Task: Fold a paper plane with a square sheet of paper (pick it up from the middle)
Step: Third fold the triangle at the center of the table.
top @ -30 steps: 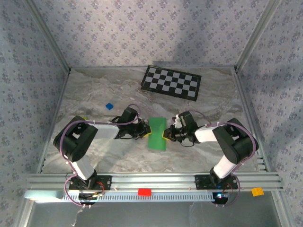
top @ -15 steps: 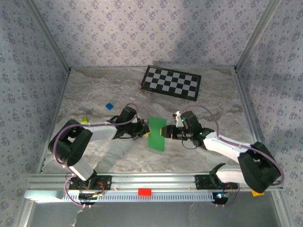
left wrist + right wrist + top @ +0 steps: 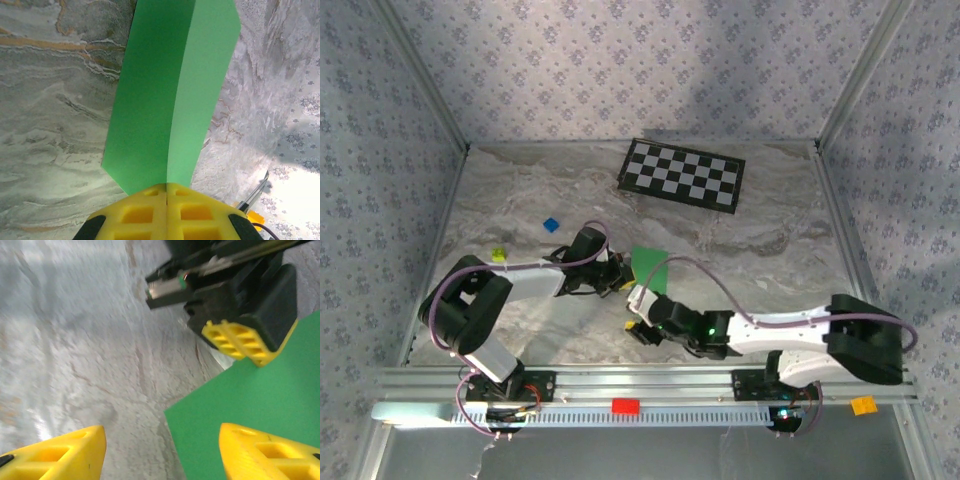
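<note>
Left wrist: clamped tight on the green paper (image 3: 165,90) with left gripper (image 3: 166,194), gaping wide with right gripper (image 3: 162,454) by its near edge.

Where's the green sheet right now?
In the top view, the green sheet is mid-table, its left edge pinched in the left tool, with the open right tool at its near side.

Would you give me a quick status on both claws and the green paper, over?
Left claw shut on green paper. Right claw open, facing its corner. Paper creased down the middle. Checkerboard, blue block well away.
</note>
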### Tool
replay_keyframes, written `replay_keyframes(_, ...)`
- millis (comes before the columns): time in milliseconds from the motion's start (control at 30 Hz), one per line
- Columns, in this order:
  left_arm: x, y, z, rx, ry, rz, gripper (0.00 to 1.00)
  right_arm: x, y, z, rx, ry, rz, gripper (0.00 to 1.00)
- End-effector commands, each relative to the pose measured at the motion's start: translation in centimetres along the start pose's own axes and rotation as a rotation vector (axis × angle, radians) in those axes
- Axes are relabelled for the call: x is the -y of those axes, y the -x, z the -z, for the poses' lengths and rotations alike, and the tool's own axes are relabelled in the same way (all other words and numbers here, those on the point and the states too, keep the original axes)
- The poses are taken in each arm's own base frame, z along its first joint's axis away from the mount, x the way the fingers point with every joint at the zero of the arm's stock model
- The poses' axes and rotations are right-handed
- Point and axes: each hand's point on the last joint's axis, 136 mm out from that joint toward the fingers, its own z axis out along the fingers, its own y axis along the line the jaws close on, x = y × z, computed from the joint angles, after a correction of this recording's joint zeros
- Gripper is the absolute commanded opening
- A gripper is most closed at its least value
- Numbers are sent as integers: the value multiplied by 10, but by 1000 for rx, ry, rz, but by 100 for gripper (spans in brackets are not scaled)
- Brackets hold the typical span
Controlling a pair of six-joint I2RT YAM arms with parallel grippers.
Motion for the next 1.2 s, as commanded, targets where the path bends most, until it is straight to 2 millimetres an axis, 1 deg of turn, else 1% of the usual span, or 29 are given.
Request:
replay_keyframes(0,0,-2,4,2,1,6,2,16,18,-6,29,-177,123,63)
replay_keyframes(133,1,-2,3,1,0,4,2,17,14,-14,6,-247,162,63)
replay_keyframes(233,1,-2,3,0,0,4,2,21,10,-17,-12,-288,158,60)
replay_keyframes(300,1,-2,3,-1,-1,3,2,20,6,-18,-26,-285,161,55)
replay_keyframes(467,1,-2,3,-1,0,2,2,25,2,-16,-30,-308,137,38)
replay_keyframes(733,2,-1,3,4,1,2,3,24,-2,-12,-31,-280,112,22)
replay_keyframes(967,2,-1,5,7,1,-8,4,31,-7,-11,-53,-274,47,6)
replay_keyframes(1067,3,0,7,15,4,-16,9,31,-6,-11,-54,-255,31,2)
replay_keyframes(1100,3,0,8,20,7,-18,14,31,-7,-11,-54,-244,24,1)
replay_keyframes(1167,5,1,12,30,10,-29,19,31,-7,-12,-57,-225,4,0)
